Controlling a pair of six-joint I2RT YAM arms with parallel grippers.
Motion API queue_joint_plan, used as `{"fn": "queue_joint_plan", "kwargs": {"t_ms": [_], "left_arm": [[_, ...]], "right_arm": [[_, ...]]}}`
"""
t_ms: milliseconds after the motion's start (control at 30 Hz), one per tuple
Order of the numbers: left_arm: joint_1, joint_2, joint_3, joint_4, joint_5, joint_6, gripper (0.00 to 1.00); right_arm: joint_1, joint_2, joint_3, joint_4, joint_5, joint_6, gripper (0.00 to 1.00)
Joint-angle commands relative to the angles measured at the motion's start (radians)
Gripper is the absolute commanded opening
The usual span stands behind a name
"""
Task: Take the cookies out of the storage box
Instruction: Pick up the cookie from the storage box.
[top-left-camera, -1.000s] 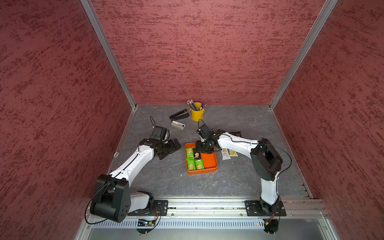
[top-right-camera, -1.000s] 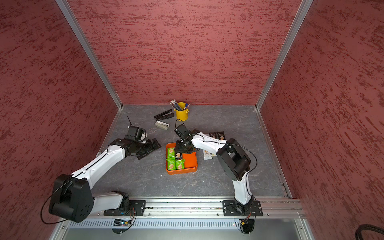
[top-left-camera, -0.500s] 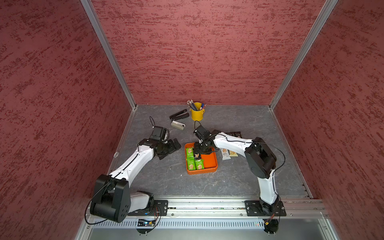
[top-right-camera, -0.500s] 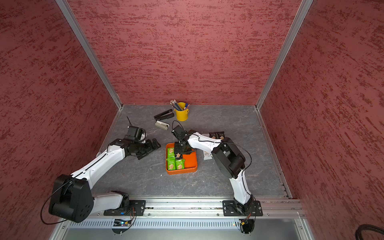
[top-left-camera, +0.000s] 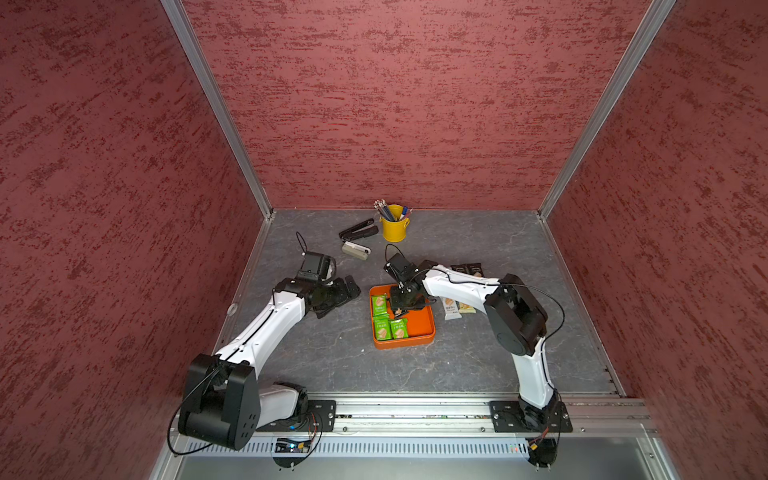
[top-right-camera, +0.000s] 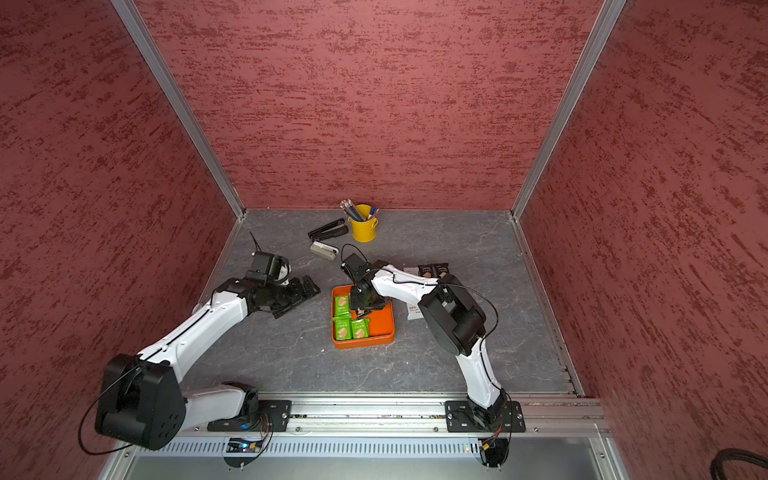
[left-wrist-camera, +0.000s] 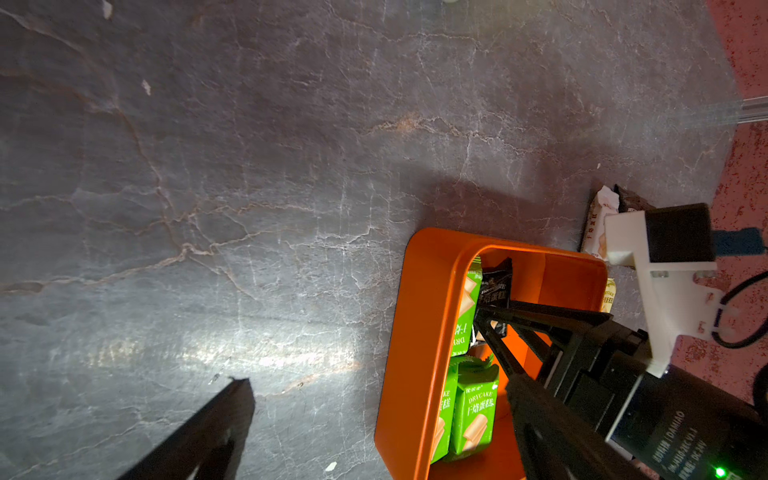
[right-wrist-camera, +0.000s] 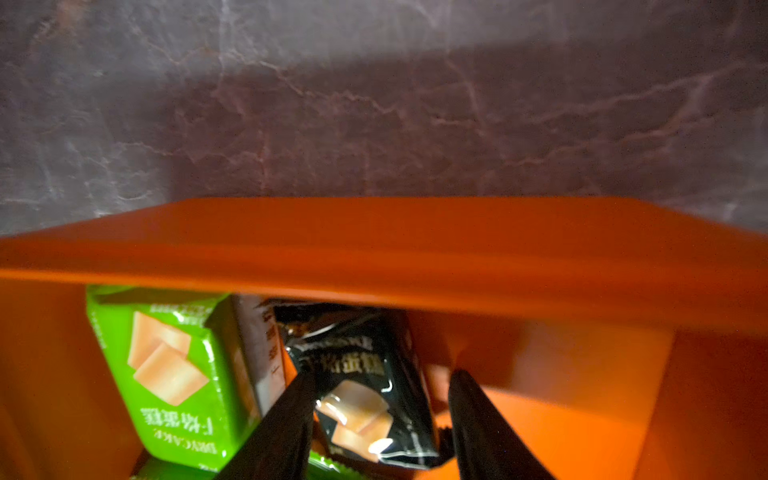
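Note:
The orange storage box (top-left-camera: 420, 325) (top-right-camera: 380, 325) sits mid-table. Three green cookies (top-left-camera: 381, 328) (top-right-camera: 342, 328) lie along its left side, and a black one (right-wrist-camera: 361, 399) (left-wrist-camera: 494, 286) leans against a green packet (right-wrist-camera: 166, 365). My right gripper (top-left-camera: 399, 309) (top-right-camera: 361, 309) (right-wrist-camera: 382, 376) reaches down into the box. It is open, with one finger on each side of the black packet. Just left of the box, my left gripper (top-left-camera: 345, 297) (left-wrist-camera: 374, 382) hovers low, wide open and empty. More cookies lie on the table right of the box: white and pale ones (top-left-camera: 452, 309) and black ones (top-left-camera: 467, 269).
At the back stand a yellow pencil cup (top-left-camera: 395, 228), a black stapler (top-left-camera: 358, 230) and a grey-white device (top-left-camera: 355, 250). Red walls close in three sides of the table. The arms' rail (top-left-camera: 415, 415) runs along the front.
My right arm has moved down, bringing its gripper further into the box over the black packet. The left arm has stayed where it was.

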Motion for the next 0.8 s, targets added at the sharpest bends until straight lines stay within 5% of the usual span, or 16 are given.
{"fn": "queue_joint_plan", "kwargs": {"t_ms": [0, 467, 767], "left_arm": [[0.006, -0.021, -0.007, -0.006, 0.001, 0.014, 1.0], [0.008, -0.022, -0.004, -0.01, 0.008, 0.012, 1.0], [0.007, -0.02, 0.003, -0.015, 0.007, 0.01, 1.0]], "right_arm": [[0.006, -0.018, 0.009, -0.045, 0.068, 0.0, 0.56], [0.007, -0.006, 0.07, -0.071, 0.05, -0.218, 0.69], [0.01, 0.005, 0.106, -0.079, 0.048, -0.285, 0.68]]}}
